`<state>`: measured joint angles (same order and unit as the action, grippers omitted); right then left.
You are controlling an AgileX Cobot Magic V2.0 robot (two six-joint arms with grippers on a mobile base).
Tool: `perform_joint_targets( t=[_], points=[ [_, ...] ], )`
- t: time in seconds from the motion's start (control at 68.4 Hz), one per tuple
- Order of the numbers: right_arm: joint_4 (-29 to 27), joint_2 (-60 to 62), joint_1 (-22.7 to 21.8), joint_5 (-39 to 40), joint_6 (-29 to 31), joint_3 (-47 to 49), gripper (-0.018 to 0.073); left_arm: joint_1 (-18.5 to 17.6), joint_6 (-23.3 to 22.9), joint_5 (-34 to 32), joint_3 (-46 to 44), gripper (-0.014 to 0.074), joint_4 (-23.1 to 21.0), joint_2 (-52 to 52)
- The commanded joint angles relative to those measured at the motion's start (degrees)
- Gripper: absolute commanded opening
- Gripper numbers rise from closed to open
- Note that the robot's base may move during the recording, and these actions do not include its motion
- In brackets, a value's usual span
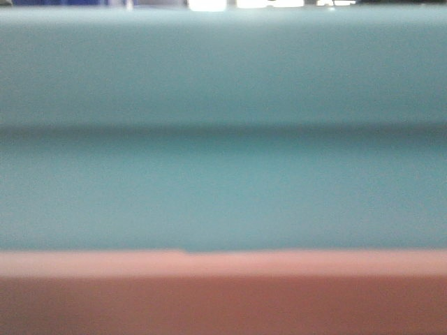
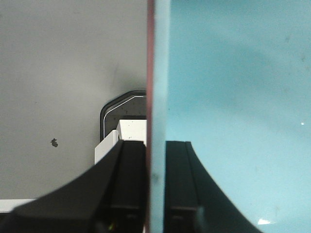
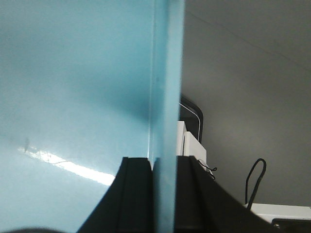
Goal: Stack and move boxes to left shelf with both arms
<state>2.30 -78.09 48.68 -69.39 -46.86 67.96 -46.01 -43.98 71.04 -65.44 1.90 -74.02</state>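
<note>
Clamping the pink tub [image 2: 150, 58] and light blue tub [image 2: 233, 97] walls together, my left pincer [image 2: 155, 194] is closed; my right pincer [image 3: 164, 194] pinches the opposite blue wall. Both tubs fill the front view. Smooth plastic, probably light, may slip.

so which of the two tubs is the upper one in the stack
The light blue tub: in the front view it fills the frame above the salmon pink tub, whose rim shows only along the bottom.
</note>
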Motion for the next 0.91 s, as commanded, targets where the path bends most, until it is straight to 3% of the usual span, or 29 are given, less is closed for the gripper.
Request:
perform_joint_targets(
  t=[0.0,0.892],
  points=[
    [1.2,2.1,0.0,-3.8,0.5,1.8,0.0056,-0.4,0.0,5.6,-2.0,-0.0003,0.1,2.1],
    [1.2,2.1,0.0,-3.8,0.5,1.8,0.0056,-0.4,0.0,5.6,-2.0,-0.0003,0.1,2.1]
  ],
)
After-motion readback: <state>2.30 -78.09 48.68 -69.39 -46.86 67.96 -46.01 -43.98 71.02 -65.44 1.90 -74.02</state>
